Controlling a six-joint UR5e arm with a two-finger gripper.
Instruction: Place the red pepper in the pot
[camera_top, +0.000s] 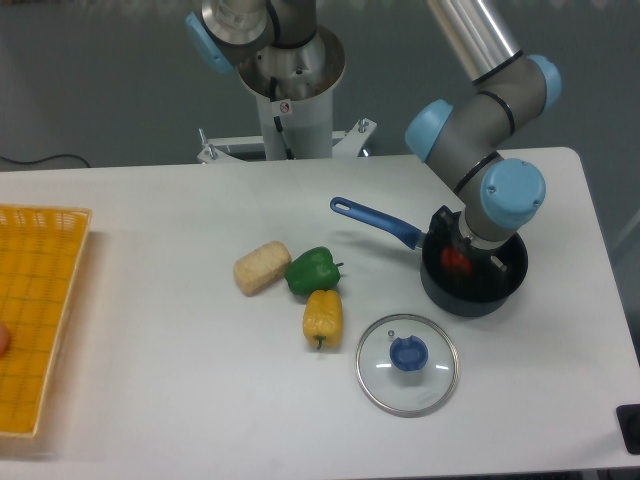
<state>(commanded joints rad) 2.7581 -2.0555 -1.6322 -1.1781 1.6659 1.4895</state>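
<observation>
The red pepper (455, 260) shows as a small glossy red patch inside the pot (470, 300), a dark round saucepan with a long blue handle (375, 220), at the right of the table. My gripper (462, 263) reaches down into the pot from above, its dark fingers on either side of the pepper and partly open. The blue-capped wrist covers most of the fingers and the pot's back rim.
A round glass lid with a blue knob (407, 363) lies just in front of the pot. A green pepper (312, 270), a yellow pepper (322, 316) and a pale corn-like piece (262, 267) sit mid-table. A yellow basket (35, 300) is at the left edge.
</observation>
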